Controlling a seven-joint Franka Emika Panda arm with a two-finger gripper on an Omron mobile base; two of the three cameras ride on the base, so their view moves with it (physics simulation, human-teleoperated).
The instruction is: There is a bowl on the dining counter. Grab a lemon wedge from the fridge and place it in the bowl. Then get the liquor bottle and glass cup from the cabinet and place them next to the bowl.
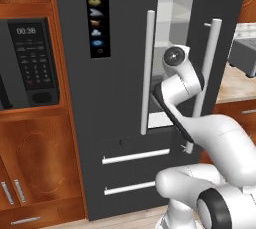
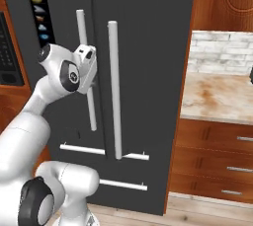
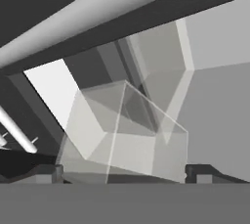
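- The fridge right door is a bit open.
- The gripper is wide open and holds nothing.
- Next, open the door more and find the lemon wedge.

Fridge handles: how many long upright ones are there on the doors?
2: the left door handle on the closed door, the right door handle on the partly open door beside it.

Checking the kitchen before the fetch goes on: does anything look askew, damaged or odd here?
Nothing looks damaged or spilled. The fridge's right door stands ajar, a bright gap beside its long handle, and the arm reaches into that gap. That fits the task.
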